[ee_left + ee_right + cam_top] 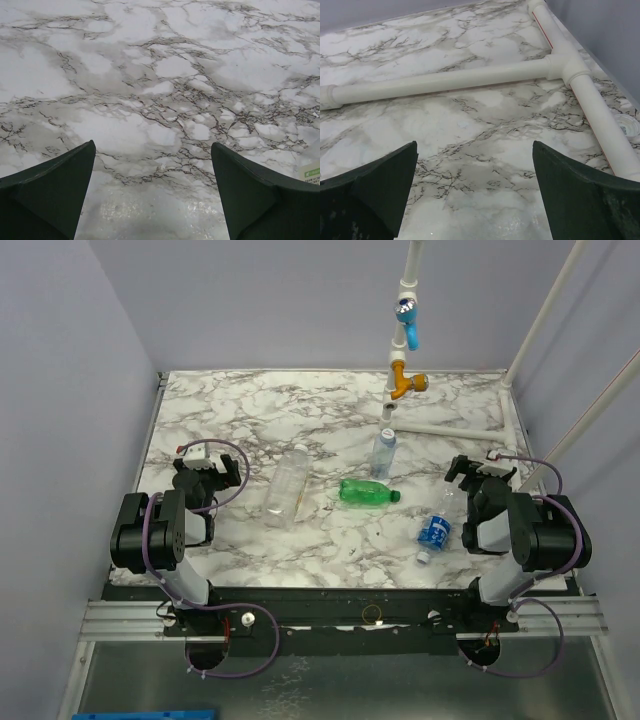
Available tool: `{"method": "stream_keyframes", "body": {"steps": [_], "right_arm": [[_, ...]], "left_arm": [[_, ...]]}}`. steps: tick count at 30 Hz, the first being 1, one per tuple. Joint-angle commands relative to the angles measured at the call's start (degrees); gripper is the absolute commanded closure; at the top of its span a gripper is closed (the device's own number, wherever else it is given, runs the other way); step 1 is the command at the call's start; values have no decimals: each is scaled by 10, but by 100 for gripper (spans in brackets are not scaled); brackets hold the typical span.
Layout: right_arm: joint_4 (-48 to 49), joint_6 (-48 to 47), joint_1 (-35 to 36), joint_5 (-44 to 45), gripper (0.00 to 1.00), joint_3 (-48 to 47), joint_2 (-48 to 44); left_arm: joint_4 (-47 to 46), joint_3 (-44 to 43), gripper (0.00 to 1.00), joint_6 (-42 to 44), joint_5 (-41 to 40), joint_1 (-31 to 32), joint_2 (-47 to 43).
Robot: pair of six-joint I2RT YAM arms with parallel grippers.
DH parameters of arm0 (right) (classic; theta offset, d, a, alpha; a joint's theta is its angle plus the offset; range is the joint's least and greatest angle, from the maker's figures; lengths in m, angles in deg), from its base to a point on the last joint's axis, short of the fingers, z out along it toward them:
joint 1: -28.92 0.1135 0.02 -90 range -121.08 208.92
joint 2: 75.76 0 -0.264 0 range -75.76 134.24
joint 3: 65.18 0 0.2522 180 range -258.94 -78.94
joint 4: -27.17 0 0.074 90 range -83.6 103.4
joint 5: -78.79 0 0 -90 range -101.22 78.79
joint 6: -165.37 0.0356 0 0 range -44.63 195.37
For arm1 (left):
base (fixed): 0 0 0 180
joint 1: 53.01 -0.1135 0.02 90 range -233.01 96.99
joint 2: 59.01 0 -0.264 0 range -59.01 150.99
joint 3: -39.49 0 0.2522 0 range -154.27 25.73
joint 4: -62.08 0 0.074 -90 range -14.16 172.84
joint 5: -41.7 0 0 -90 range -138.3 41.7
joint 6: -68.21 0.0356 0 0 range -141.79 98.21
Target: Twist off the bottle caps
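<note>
Four bottles show in the top view. A tall clear bottle lies left of centre. A green bottle lies in the middle, its green cap pointing right. A small clear blue-labelled bottle stands upright behind it, cap on top. Another blue-labelled bottle lies at the right, its cap towards the front. My left gripper is open and empty over bare marble, left of the tall bottle. My right gripper is open and empty, right of the bottles.
A white pipe frame lies along the back right of the marble table, with a riser carrying a blue valve and an orange valve. A small round white piece lies beyond the pipe. Walls enclose three sides.
</note>
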Motion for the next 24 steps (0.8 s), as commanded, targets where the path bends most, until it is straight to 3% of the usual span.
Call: {"method": "stream_keyframes", "body": {"steps": [1, 5, 7, 9, 12, 15, 19, 22, 24], "right_arm": [[9, 0, 1, -5, 0, -6, 8], [19, -6, 1, 2, 0, -1, 5], [-23, -1, 1, 0, 0, -9, -22], [-51, -12, 3, 2, 0, -12, -52], [-113, -10, 5, 4, 0, -12, -122], [-284, 41, 6, -22, 0, -55, -212], [-442, 158, 7, -102, 0, -89, -331], [-516, 272, 6, -150, 0, -101, -403], [-520, 294, 6, -217, 0, -100, -430]], "left_arm": [[-4, -4, 1, -3, -9, 1, 2], [-4, -5, 1, 2, 5, 1, 3], [2, 0, 1, 21, 48, 1, -15], [17, -7, 1, 7, 33, -4, -26], [191, -78, 1, -12, 50, -25, -76], [356, -181, 1, -5, 70, -32, -103], [679, -340, 1, 54, 149, -32, -96], [819, -400, 1, 109, 195, -32, -106], [895, -430, 1, 134, 236, -31, -115]]}}
